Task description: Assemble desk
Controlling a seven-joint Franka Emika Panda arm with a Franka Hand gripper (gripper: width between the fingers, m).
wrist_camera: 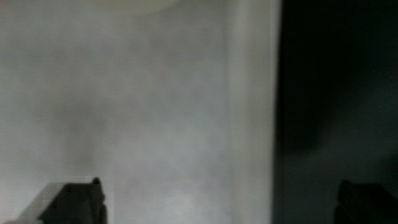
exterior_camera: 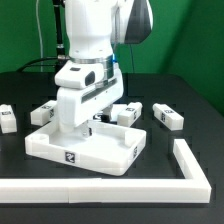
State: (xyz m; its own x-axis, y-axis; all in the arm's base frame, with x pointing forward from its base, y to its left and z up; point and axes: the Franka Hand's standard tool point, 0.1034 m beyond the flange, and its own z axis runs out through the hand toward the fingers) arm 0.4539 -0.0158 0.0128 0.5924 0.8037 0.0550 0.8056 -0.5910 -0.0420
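Observation:
The white desk top [exterior_camera: 85, 148] lies flat in the middle of the dark table, with a tag on its front wall. My gripper [exterior_camera: 92, 122] reaches straight down onto its far part, and the fingertips show below the hand there. In the wrist view the desk top [wrist_camera: 143, 100] fills most of the picture as a blurred white surface that ends in a straight edge against the dark table. The gripper [wrist_camera: 222, 205] is open: one dark fingertip [wrist_camera: 75, 200] stands over the white surface and the other over the table, so the edge lies between them. Several tagged legs lie around: two [exterior_camera: 8, 118] [exterior_camera: 45, 112] toward the exterior view's left, two [exterior_camera: 127, 113] [exterior_camera: 167, 116] toward its right.
A long thin white L-shaped border bar [exterior_camera: 190, 165] runs along the table's front and turns up on the exterior view's right, close to the desk top's corner. The arm's body stands above the desk top and hides the table behind it.

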